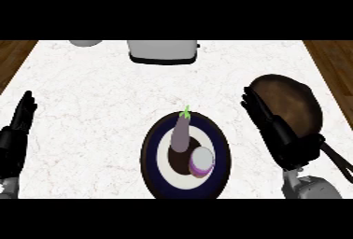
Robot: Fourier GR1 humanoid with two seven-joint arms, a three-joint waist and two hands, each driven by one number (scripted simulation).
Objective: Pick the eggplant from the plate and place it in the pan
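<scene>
White marbled stone covers the counter [89,93], with brown wood flooring showing past both far corners. At the far edge stand a pale toaster-like appliance [163,51] and part of a light round object [87,42] that I cannot identify.

On the dark-rimmed plate [153,158], near the front, lies the eggplant [187,140], its green stem pointing away from the robot and its rounded end nearest, so it is not yet picked up. Right of the plate sits the brown pan [289,100], its handle running toward the near right corner, close enough for a short carry.

Between plate and pan is the right hand [272,130], fingers straight and holding nothing, likely staged to reach left for the eggplant. At the view's left edge rests the left hand [17,126], fingers straight and upward, empty, well apart from the plate.
</scene>
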